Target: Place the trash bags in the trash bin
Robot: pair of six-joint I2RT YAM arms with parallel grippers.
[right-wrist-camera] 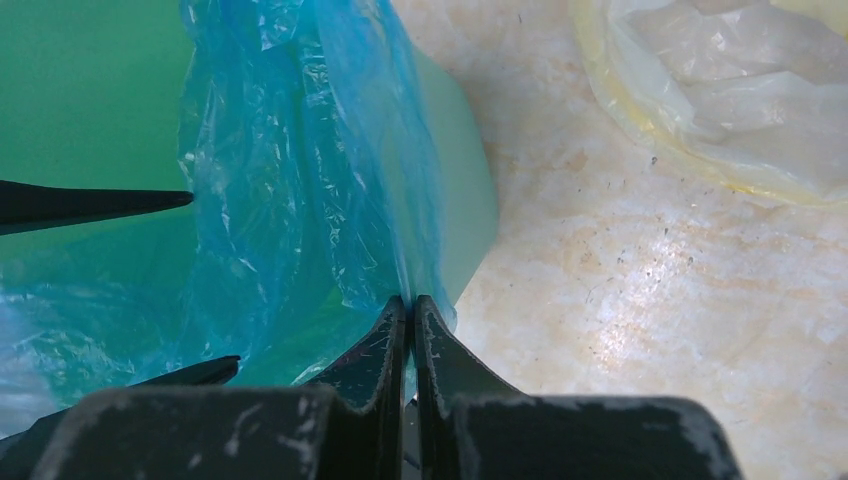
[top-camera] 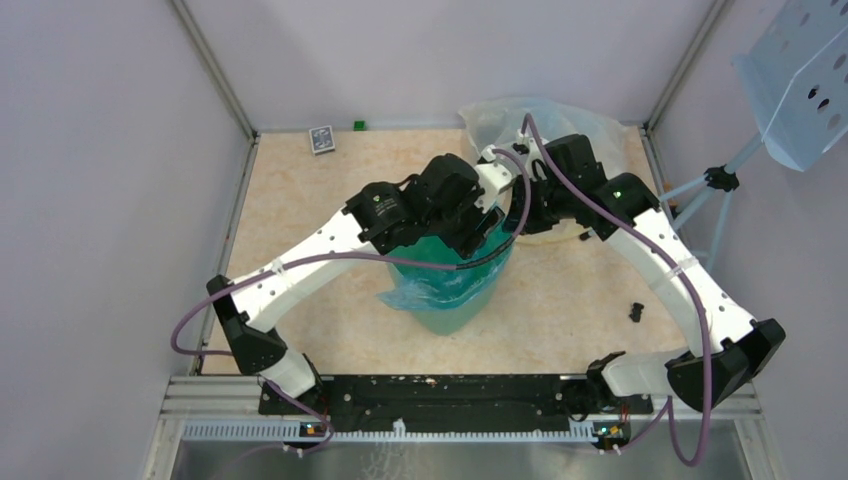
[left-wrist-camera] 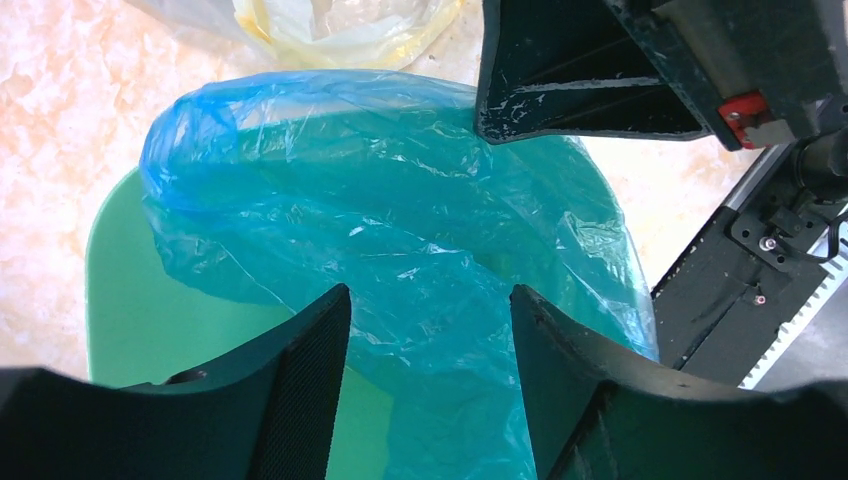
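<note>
The right gripper is clamped on the blue trash bag's edge at the mint-green trash bin's right rim. The left gripper gapes above the bag.

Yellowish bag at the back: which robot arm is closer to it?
Right. The right arm bends just beside the yellowish bag, the right gripper pinching the blue bag by the bin rim. The left gripper hangs open over the bin, farther off.
</note>
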